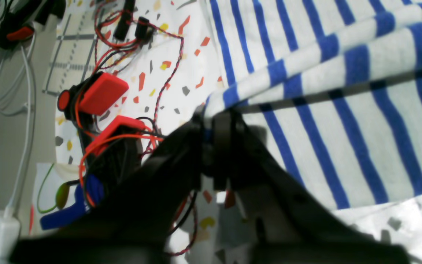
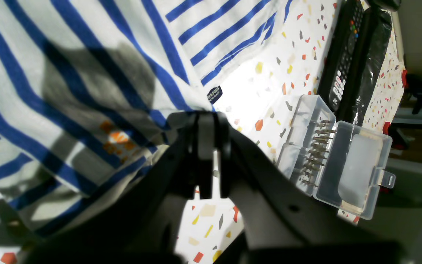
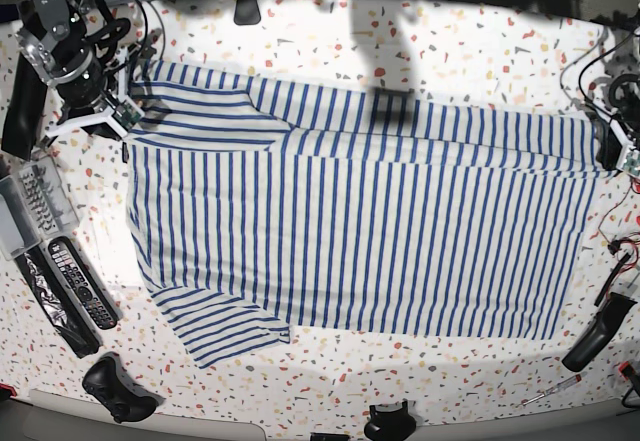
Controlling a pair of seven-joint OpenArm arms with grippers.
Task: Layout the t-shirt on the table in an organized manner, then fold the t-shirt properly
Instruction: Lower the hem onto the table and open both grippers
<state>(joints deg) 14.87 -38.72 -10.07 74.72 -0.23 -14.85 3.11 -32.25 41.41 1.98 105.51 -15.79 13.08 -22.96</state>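
The white, blue-striped t-shirt (image 3: 360, 231) lies spread across the speckled table (image 3: 450, 51), with its top edge folded over along the far side. My right gripper (image 2: 207, 121) is shut on the shirt near the neck, beside the small dark tag (image 2: 214, 94); in the base view it is at the far left (image 3: 125, 116). My left gripper (image 1: 213, 121) is shut on a doubled edge of the shirt (image 1: 343, 110) and holds it lifted a little; in the base view it is at the far right (image 3: 612, 151). One sleeve (image 3: 225, 326) lies flat at the front left.
A clear plastic box of bits (image 2: 335, 157) and two remotes (image 2: 343, 58) lie left of the shirt (image 3: 60, 261). A black controller (image 3: 120, 389) sits front left. Red devices and wires (image 1: 101, 91) lie by the left gripper. A black object (image 3: 590, 341) lies front right.
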